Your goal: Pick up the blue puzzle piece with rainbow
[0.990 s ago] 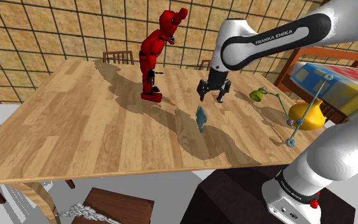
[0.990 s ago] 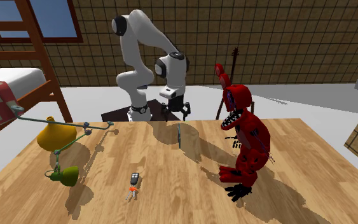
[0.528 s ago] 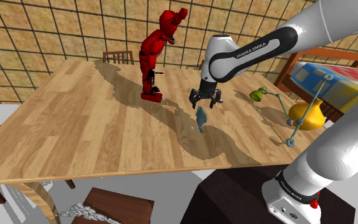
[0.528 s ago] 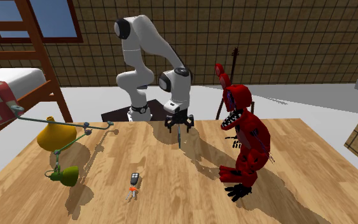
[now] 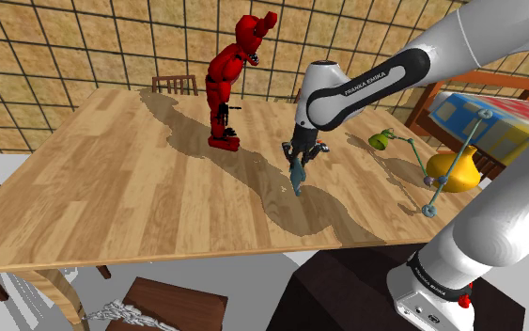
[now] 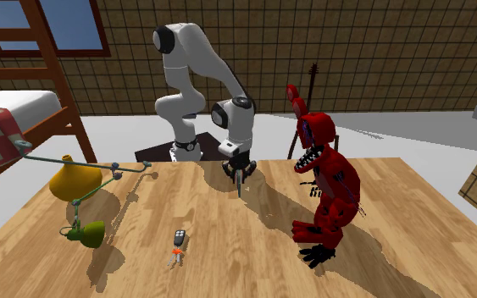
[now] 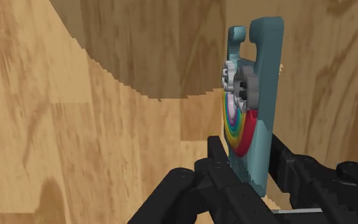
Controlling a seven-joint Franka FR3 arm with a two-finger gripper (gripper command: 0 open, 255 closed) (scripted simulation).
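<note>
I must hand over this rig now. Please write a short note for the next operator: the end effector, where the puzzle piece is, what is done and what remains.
The end effector is low over the table, straddling the blue puzzle piece. I cannot tell whether it clamps the piece.
The piece stands upright on its edge on the table, and its rainbow face is visible in the wrist view.
Done: approach and alignment over the piece.
Left: confirm the grip, then lift the piece off the table.

One brand reads — "FRANKA EMIKA", white letters on the dark band along the arm [image 5: 365, 83].
</note>
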